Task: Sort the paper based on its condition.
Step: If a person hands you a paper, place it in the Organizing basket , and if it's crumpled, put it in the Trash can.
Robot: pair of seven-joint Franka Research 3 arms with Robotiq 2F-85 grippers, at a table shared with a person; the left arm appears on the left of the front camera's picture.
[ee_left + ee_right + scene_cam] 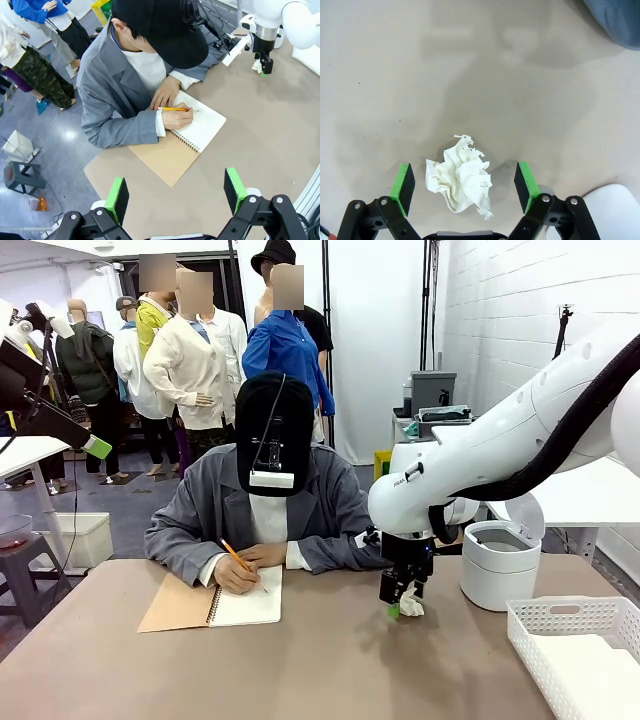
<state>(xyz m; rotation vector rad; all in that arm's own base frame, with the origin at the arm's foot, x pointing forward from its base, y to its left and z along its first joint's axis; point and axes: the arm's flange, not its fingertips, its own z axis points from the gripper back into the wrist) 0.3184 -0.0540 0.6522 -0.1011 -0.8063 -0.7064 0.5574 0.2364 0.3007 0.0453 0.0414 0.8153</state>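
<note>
At the left, the left gripper [176, 192] hangs high above the table [300, 670], pads spread and empty, well to the left of the notebook [245, 602] where a person's hand [238, 573] writes with a pencil [236, 555]. Right of centre, the right gripper [465, 184] stands low over the paper ball [461, 180], jaws spread wide, the ball between the pads but untouched. To grip well, it should settle until the pads flank the ball's middle, then close gently. The ball is white, tightly crumpled, with torn, fringed edges. Farther right stand a white bin [500, 562] and a basket [580, 650].
</note>
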